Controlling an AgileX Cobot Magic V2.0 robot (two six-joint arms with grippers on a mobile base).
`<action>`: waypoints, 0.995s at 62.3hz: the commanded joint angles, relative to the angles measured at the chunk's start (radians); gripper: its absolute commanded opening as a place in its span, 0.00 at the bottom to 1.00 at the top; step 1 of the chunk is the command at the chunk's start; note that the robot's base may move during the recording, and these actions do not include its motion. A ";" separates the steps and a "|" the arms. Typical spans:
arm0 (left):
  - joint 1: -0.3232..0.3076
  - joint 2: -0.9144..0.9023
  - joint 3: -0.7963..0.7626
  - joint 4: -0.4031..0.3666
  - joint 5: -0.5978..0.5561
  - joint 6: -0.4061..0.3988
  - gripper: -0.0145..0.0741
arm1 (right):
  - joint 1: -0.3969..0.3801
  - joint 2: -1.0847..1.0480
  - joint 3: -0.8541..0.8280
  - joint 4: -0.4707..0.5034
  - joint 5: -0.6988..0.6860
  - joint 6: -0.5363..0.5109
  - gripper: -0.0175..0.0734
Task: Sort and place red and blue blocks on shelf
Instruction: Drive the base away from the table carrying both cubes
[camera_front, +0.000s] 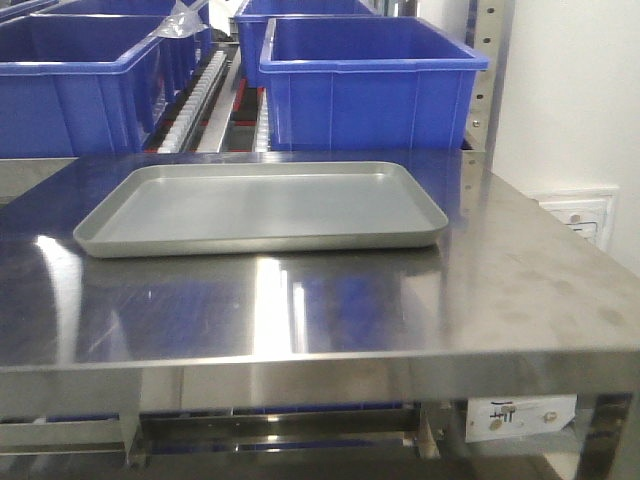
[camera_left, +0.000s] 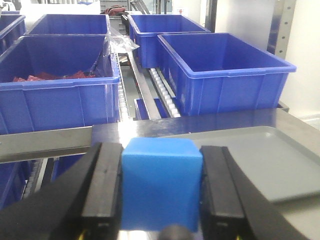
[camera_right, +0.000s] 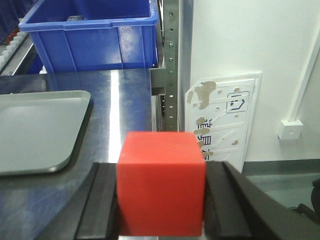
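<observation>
Progress, judged from present positions: both blocks picked up, neither set on the shelf; sorting and placing remain.

Item 1. Small matte blue cube (camera_left: 161, 182), plain, sharp-edged. Location: clamped in the left pincer (camera_left: 161, 200), whose black pads (camera_left: 107, 185) are closed narrow against its two side faces. It is held above the near edge of the brushed stainless-steel surface (camera_front: 420, 300) and faces the racking.

Item 2. Small matte red cube (camera_right: 161, 182), same size as far as the wrist views show. Location: clamped in the right pincer (camera_right: 161, 205), pads pressed to both sides. It sits over the right end of the surface, beside the wall.

Item 3. Stainless-steel shelf with white roller tracks (camera_left: 162, 90) and a perforated upright post (camera_right: 171, 60). Location: directly behind the surface. No cube rests on it.

Containers:
- Shallow grey metal tray (camera_front: 250, 243), lying flat on the surface; nothing visible inside.
- Large blue plastic bin, left (camera_left: 55, 107), on the rollers; holds a loose layer of small red pieces, kind not discernible.
- Large blue plastic bin, right (camera_left: 225, 85), on the rollers; the visible interior shows a small dark object.
- Further blue plastic bins (camera_left: 70, 24) behind; their floors are mostly hidden, contents cannot be told.

Outstanding: carry each cube past the tray and release it at its own place on the shelf.
</observation>
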 joint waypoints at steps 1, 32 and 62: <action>-0.001 0.004 -0.029 -0.003 -0.085 0.003 0.30 | -0.007 0.001 -0.028 -0.008 -0.085 -0.009 0.25; -0.001 0.004 -0.029 -0.003 -0.085 0.003 0.30 | -0.007 0.001 -0.028 -0.008 -0.085 -0.009 0.25; -0.001 0.004 -0.029 -0.003 -0.085 0.003 0.30 | -0.007 0.001 -0.028 -0.008 -0.085 -0.009 0.25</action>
